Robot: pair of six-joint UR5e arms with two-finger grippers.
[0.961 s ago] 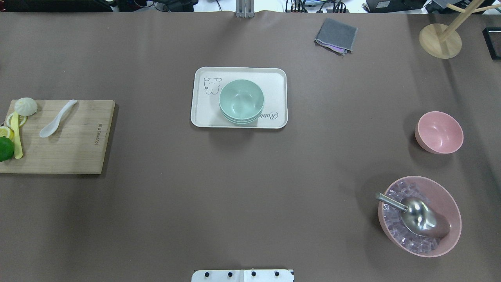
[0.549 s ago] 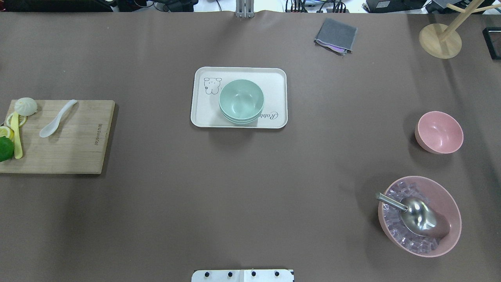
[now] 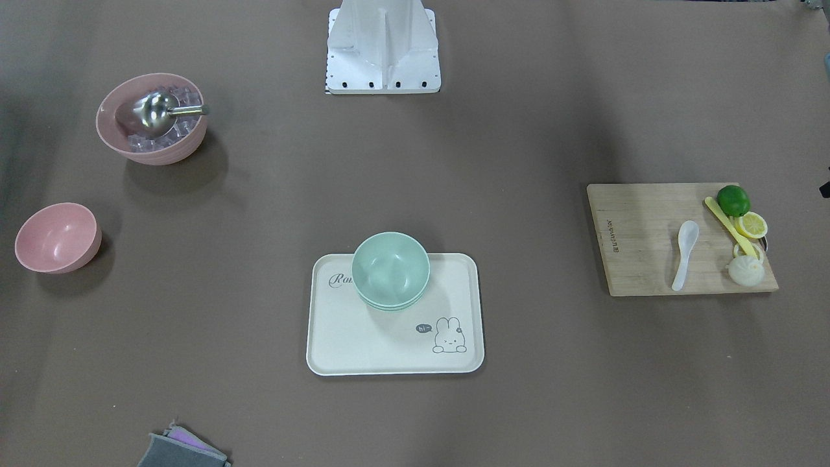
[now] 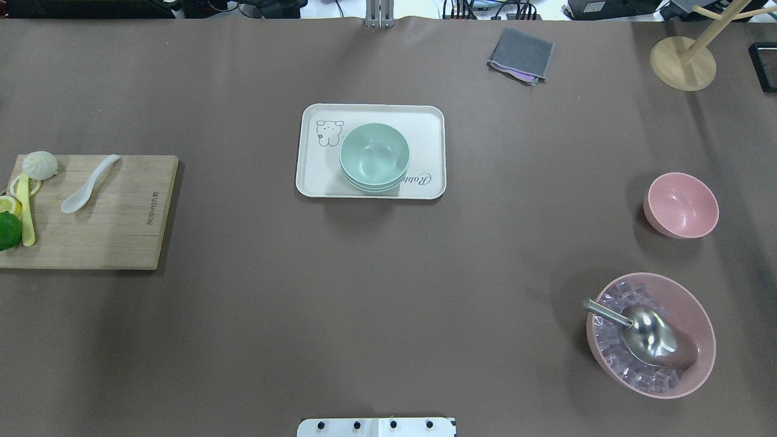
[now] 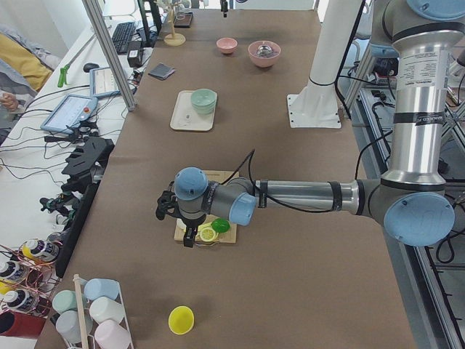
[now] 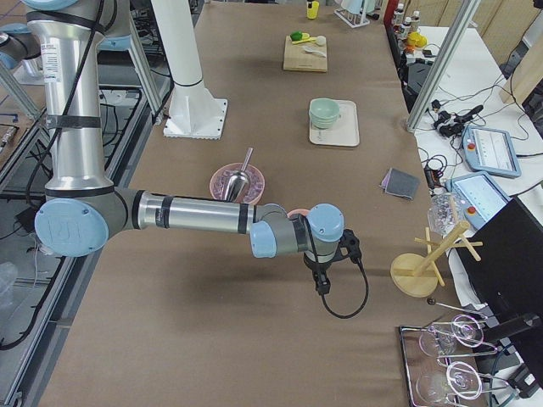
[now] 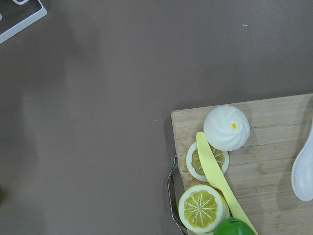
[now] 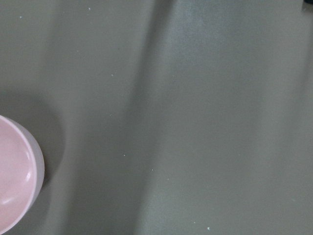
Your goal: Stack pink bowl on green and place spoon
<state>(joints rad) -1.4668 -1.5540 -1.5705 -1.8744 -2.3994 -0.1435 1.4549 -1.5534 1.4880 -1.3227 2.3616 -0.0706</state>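
The left tool (image 5: 190, 238) hangs at the edge of the cutting board (image 4: 109, 212) (holding nothing; open or not, I cannot tell), with the spoon (image 4: 90, 184) near it. The right tool (image 6: 321, 284), also empty and equally unreadable as to whether it is open, hovers just beside the pink bowl (image 4: 681, 205), well apart from the green bowl (image 4: 374, 156). A grip off-centre on the pink rim could tip it.

Tray (image 3: 363, 344), 5 o'clock in the front-facing view: "hi" stood in a bubble by the rabbit drawing (image 3: 449, 335).
Tray, 10 o'clock: cursive "Ra…" ran behind the green bowl (image 3: 391, 269).
Cutting board (image 3: 642, 246): edge print was unreadable.
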